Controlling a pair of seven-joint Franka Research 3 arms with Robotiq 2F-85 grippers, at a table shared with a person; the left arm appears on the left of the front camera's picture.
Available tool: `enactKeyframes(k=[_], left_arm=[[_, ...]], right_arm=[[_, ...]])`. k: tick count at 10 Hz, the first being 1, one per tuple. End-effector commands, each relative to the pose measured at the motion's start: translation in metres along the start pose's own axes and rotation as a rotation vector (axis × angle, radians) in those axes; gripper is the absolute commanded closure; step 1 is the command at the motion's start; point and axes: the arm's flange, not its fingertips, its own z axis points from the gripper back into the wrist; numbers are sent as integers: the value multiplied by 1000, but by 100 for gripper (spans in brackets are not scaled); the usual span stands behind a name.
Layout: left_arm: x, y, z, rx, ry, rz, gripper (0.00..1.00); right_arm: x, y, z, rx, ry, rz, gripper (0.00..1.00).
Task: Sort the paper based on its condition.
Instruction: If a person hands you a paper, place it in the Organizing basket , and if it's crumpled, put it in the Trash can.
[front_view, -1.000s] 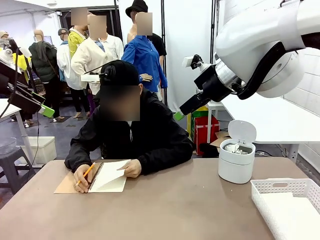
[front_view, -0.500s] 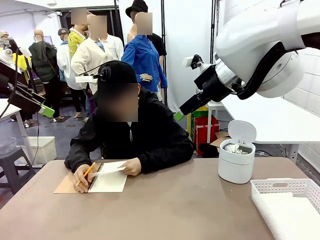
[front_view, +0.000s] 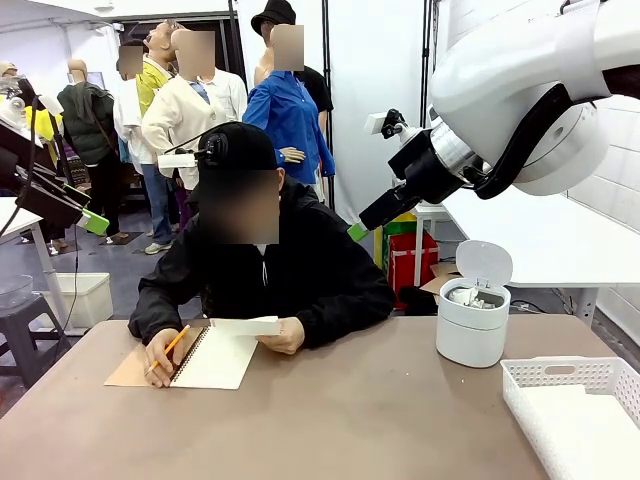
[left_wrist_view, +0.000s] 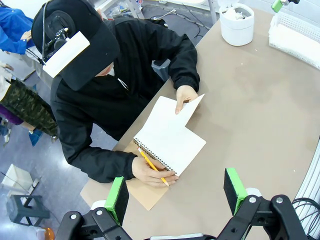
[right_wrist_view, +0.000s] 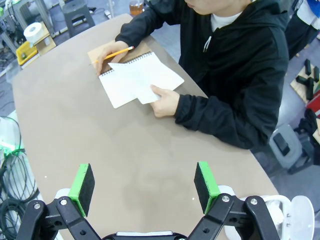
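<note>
At the far edge of the worktop (front_view: 350, 420), a person's hand (left_wrist_view: 184, 97) holds a smooth white sheet (left_wrist_view: 167, 117) raised off a spiral notebook (left_wrist_view: 181, 150), with a pencil (left_wrist_view: 152, 167) in the other. The robot's left hand (left_wrist_view: 176, 195) and right hand (right_wrist_view: 144, 185) hover high above, both spread wide and empty. The sound course appears to be keeping clear until the sheet is freed, then judging it: flat likely goes to the mesh basket (front_view: 570, 368) at the near right corner, crumpled to the lidded bin (front_view: 470, 340).
</note>
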Motion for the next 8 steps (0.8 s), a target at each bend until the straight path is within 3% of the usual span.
enactKeyframes(k=[1, 8], left_arm=[[0, 0, 0, 10, 2, 6, 0], [0, 0, 0, 10, 2, 6, 0]], right_arm=[[0, 0, 0, 6, -1, -6, 0], [0, 0, 0, 6, -1, -6, 0]])
